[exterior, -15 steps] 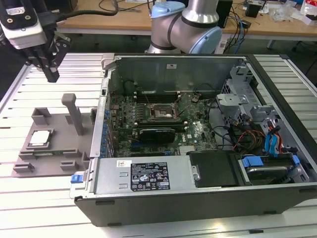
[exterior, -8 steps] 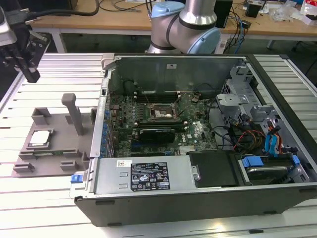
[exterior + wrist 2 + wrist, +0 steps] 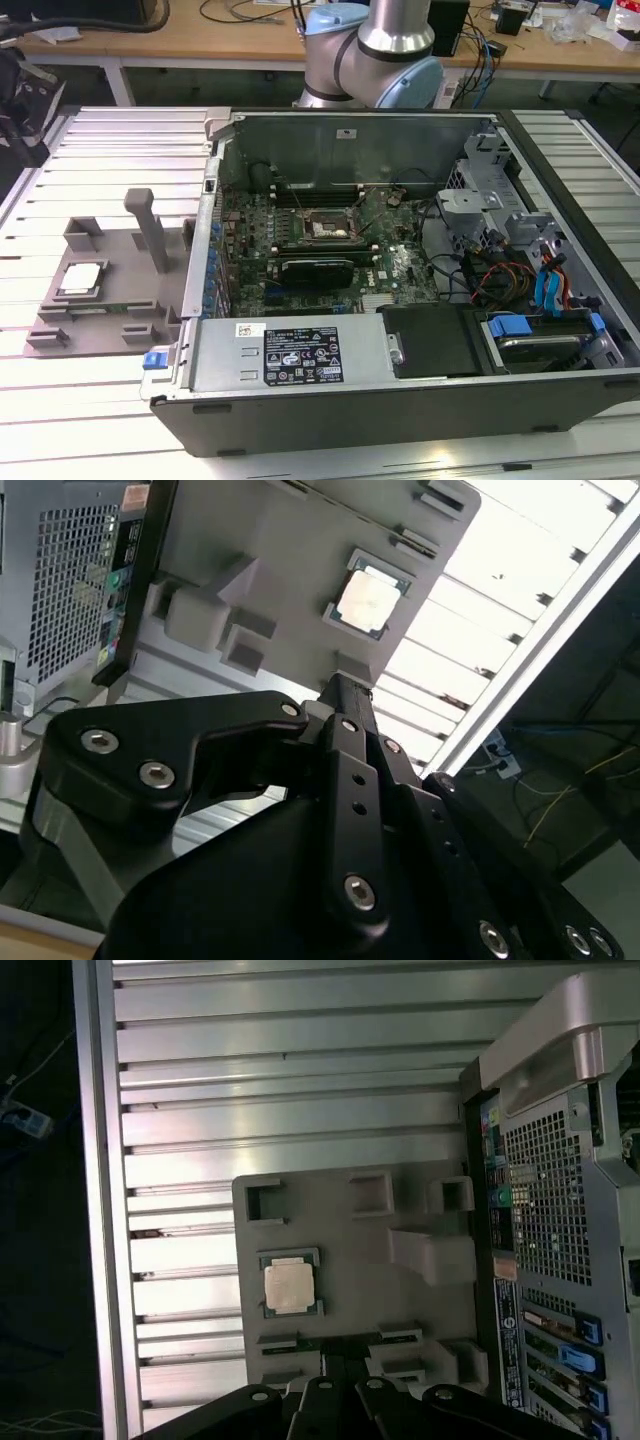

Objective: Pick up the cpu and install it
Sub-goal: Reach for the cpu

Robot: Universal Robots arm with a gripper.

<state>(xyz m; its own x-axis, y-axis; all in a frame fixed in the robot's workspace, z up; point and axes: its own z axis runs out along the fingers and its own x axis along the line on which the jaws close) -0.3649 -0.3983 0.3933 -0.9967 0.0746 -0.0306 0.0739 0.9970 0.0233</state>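
The fingers (image 3: 342,1352) look pressed together with nothing between them. In both wrist views they hang above the near edge of the grey holder (image 3: 400,1210), clear of it and touching nothing.

The cpu (image 3: 291,1285) lies flat in a shallow corner-blocked seat on that holder, metal top up, a little way in from the edge the fingers (image 3: 345,680) are over. In the exterior view the cpu (image 3: 82,279) sits toward the side of the holder (image 3: 130,260) that is far from the open computer case (image 3: 400,380). The case stands just beside the holder on the slatted surface (image 3: 100,150). The black-framed socket (image 3: 328,228) on the board inside the case is bare, so nothing has been installed.

As I judge it, the risks lie in the grasp. Fingers coming down closed or off-centre would strike the seat's raised corners or the lid. The chip is thin, so a shallow pinch could tip it. A tilted chip could damage the socket contacts.
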